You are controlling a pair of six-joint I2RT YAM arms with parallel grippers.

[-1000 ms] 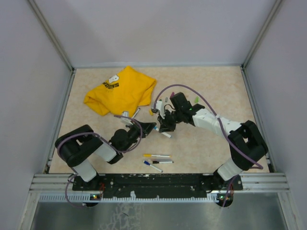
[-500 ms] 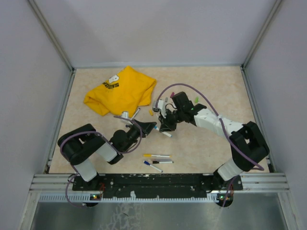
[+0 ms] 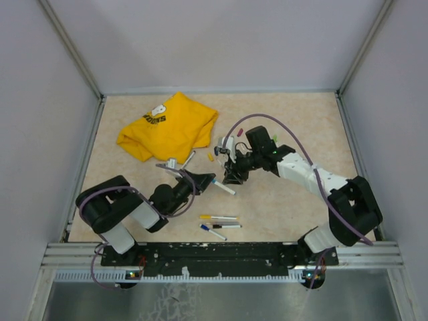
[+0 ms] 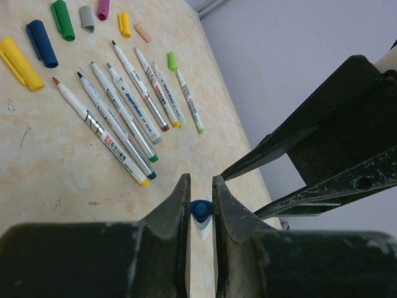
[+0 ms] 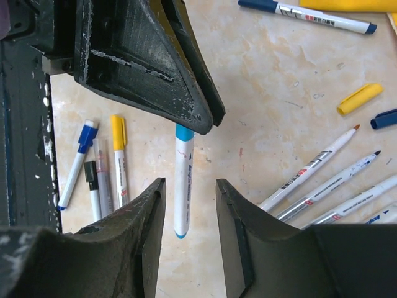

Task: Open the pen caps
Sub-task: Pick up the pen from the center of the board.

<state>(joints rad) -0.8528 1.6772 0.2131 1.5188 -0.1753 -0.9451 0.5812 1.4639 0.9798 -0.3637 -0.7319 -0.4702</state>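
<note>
My left arm (image 3: 130,210) is folded low, wrist reaching inward. My left fingers (image 4: 177,211) are pinched close on the blue end of a pen (image 5: 183,180). My right arm (image 3: 304,172) stretches in from the right, wrist pitched down. My right fingers (image 5: 149,223) are spread apart, tips facing the left fingertips, nearly meeting.

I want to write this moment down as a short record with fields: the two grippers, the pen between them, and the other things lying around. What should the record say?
held pen: white barrel, blue at both ends
left gripper: jaws shut on the held pen
right gripper: jaws open, one on each side of the held pen
uncapped pens: a row lying side by side
loose caps: beside that row, several colours
capped pens: four, at the near side
T-shirt: yellow, crumpled, far left
</note>
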